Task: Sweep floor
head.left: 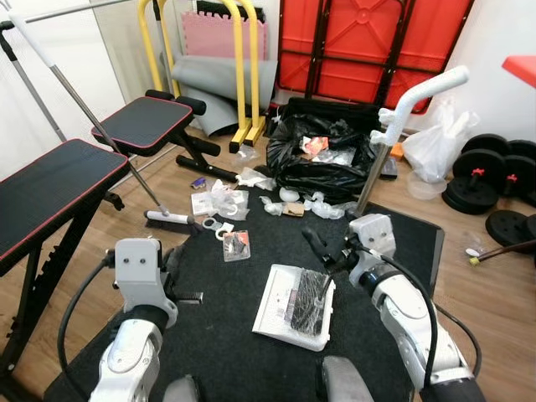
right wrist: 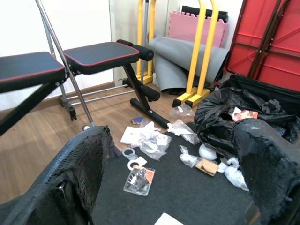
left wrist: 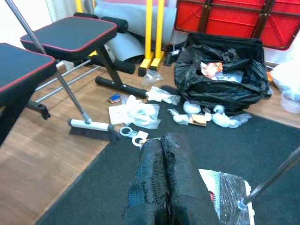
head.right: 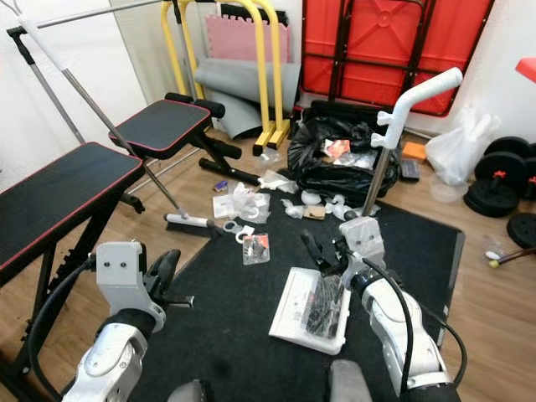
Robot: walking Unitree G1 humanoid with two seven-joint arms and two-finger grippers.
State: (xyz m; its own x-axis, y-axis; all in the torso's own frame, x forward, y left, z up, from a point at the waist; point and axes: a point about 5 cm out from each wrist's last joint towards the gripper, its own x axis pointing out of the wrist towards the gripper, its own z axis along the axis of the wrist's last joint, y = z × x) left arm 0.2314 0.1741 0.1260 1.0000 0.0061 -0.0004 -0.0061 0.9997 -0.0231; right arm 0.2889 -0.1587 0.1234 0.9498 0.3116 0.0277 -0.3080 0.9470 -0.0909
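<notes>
dustpan (head.left: 295, 306) beside right tool (head.left: 322, 261)

The broom (head.left: 167, 219) handle runs off the picture's top-left corner, the near bench (head.left: 50, 197) is cut by the left edge (legs partly unseen), and the scattered wrappers' (head.left: 237, 245) print is too small to read.

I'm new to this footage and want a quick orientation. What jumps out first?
A black bin bag stuffed with rubbish sits open by the folded red table at the back wall, with crumpled clear plastic wrappers strewn before it. A white-headed, metal-handled broom leans on the black padded bench on the left.
</notes>
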